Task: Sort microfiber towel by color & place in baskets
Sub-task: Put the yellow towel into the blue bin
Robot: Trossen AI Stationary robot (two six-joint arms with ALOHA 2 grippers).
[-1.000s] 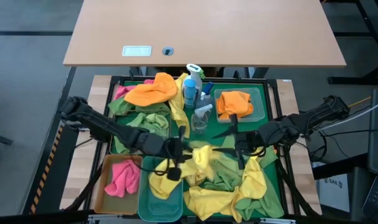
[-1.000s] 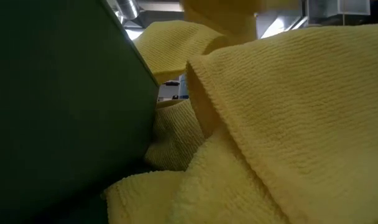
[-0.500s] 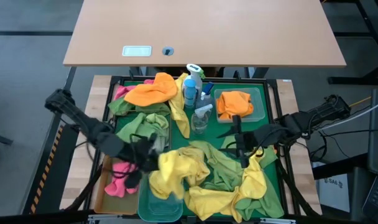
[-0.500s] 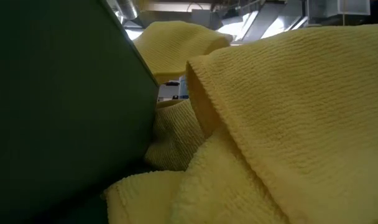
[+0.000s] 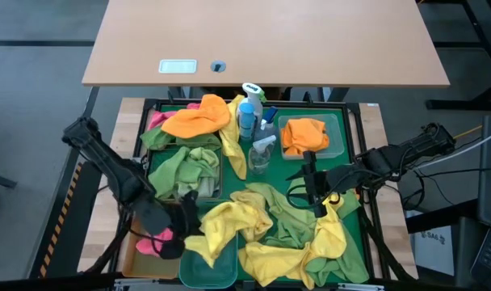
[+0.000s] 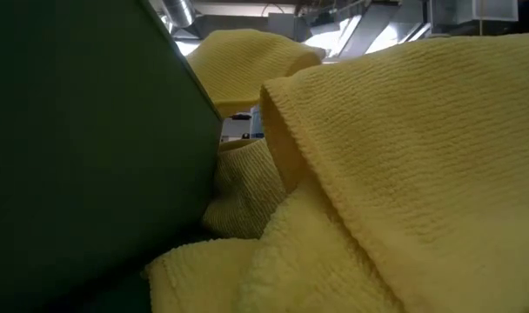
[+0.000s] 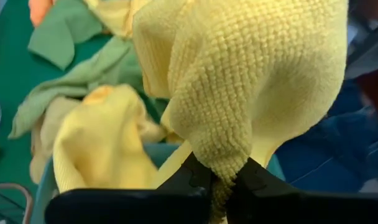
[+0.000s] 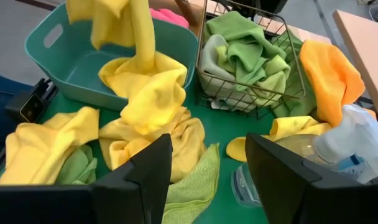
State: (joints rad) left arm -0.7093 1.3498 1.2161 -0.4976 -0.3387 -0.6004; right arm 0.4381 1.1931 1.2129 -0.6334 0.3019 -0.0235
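**Yellow towel dragged toward teal bin**

Since a sec ago, left arm swung from frame centre to lower left, taking the yellow towel w/ it; right arm barely shifted.

Left gripper sits low-left in the high view, pinched tight on the yellow towel's edge; wrist view shows cloth bunched between the fingers. Towel trails from the gripper over the teal basket rim, partly draped inside, rest still lying on the green tray.

Right gripper hovers right of centre, fingers half open, holding nothing, above the mixed pile.

Around it:
- amber-tan basket, lower left, w/ pink towel, partly hidden by left arm
- wire-mesh basket w/ green towels, left of centre
- clear basket, upper right, w/ orange towel
- another orange towel upper left, spray bottles top centre
- yellow/green pile bottom centre-right

Low view blocked: close yellow cloth and a dark green wall fill it.
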